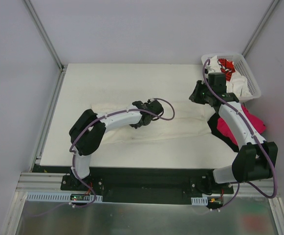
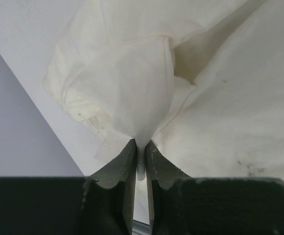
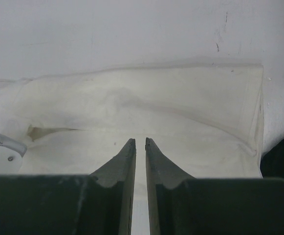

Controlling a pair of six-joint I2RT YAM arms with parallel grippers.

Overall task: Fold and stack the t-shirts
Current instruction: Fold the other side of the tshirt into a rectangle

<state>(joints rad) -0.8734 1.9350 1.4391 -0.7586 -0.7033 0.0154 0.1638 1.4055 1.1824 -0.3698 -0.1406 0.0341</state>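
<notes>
Cream-white soft cloth t-shirt lies crumpled lengthwise across the middle of the white table. Left gripper is clamped on a raised fold of this shirt, with cloth bunched up from the fingertips. Right gripper is over the shirt's right end, jaws drawn nearly together with only a thin slit and nothing seen between them. Magenta-pink shirt and black shirt are heaped at the table's right edge, under the right arm. White plastic lattice basket at the far right corner holds a white shirt with red print.
</notes>
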